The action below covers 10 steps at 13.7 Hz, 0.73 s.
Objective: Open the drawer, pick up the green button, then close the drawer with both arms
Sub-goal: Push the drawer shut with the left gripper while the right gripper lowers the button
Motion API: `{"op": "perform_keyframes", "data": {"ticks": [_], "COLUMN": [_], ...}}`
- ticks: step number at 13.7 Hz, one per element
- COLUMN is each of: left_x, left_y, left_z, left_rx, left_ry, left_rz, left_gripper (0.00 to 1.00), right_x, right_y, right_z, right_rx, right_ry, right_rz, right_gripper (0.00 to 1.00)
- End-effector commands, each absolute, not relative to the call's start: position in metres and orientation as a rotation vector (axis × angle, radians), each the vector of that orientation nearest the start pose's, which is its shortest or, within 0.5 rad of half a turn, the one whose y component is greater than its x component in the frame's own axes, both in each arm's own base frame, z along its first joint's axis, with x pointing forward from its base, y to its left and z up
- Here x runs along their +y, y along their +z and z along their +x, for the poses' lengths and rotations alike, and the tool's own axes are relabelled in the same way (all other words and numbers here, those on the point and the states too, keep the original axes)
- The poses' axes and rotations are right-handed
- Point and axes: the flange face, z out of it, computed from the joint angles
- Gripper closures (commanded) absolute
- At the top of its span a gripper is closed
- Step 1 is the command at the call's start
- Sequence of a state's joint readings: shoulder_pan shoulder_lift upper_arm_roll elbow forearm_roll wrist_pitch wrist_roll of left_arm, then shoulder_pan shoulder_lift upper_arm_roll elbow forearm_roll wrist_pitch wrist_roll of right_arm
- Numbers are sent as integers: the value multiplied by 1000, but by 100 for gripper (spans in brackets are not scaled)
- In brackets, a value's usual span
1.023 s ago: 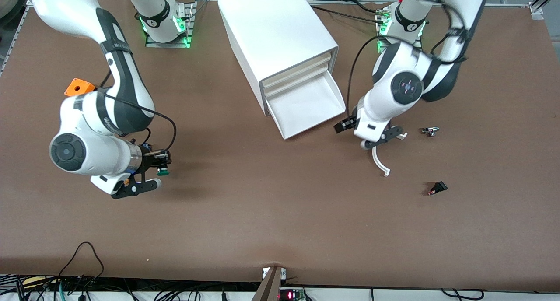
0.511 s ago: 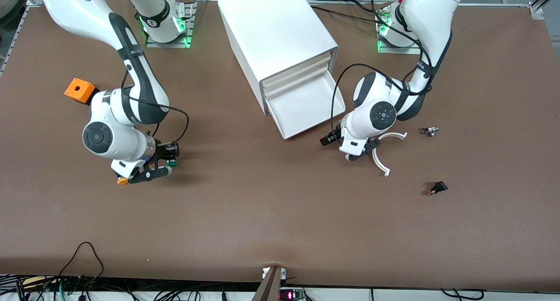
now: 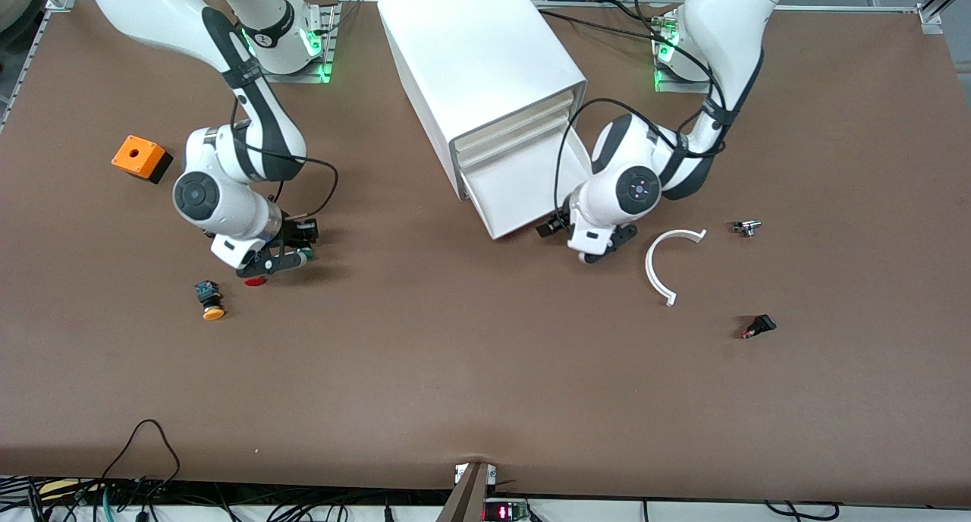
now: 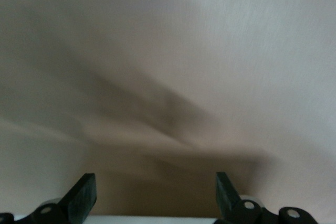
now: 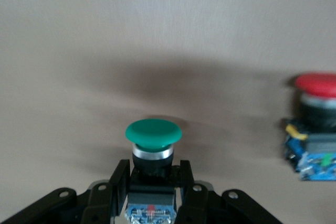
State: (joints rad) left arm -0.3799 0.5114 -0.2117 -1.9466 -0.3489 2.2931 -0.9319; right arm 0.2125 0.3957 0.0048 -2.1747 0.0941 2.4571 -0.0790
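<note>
The green button sits between the fingers of my right gripper, which is shut on its dark body. In the front view that right gripper hangs low over the table toward the right arm's end, and the button's green cap peeks out beside it. The lowest drawer of the white cabinet stands pulled out, with no contents showing inside. My left gripper is at the drawer's front corner. In the left wrist view the left gripper is open, with only a blurred pale surface ahead.
A red-capped button lies just under the right gripper, and the red-capped button also shows in the right wrist view. A yellow-orange-capped button lies nearer the camera. An orange box, a white curved strip, a metal part and a black part lie about.
The right arm carried the green button away from the camera and toward the cabinet, uncovering the red and yellow-orange buttons. The left arm moved off the white curved strip to the drawer's front corner.
</note>
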Motion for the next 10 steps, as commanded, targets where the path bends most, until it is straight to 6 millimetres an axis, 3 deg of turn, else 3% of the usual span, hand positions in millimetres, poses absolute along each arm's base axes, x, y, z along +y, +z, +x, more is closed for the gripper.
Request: {"op": "perform_keyframes", "data": {"ticks": [1, 2, 3, 4, 7, 10], "left_x": [-361, -366, -374, -382, -401, -411], "left_y": [215, 217, 221, 226, 232, 233], "left_z": [473, 467, 460, 453, 436, 426], "left_rx": [-981, -961, -932, -914, -920, -899], "left_ry": [672, 694, 712, 733, 761, 777], "left_rz": [-3048, -3043, -3047, -3041, -3024, -3023], "left_gripper": [0, 0, 0, 0, 0, 0], "right_x": [123, 123, 124, 126, 137, 142], "right_y": [203, 204, 209, 220, 283, 374], "right_z": [519, 520, 522, 528, 559, 591], "right_rx": [-324, -322, -316, -305, -302, -332], "right_ry": [152, 155, 146, 114, 113, 123], "right_rz": [-3063, -3063, -3063, -3062, -3051, -3040], "right_gripper": [55, 17, 1, 1, 1, 0]}}
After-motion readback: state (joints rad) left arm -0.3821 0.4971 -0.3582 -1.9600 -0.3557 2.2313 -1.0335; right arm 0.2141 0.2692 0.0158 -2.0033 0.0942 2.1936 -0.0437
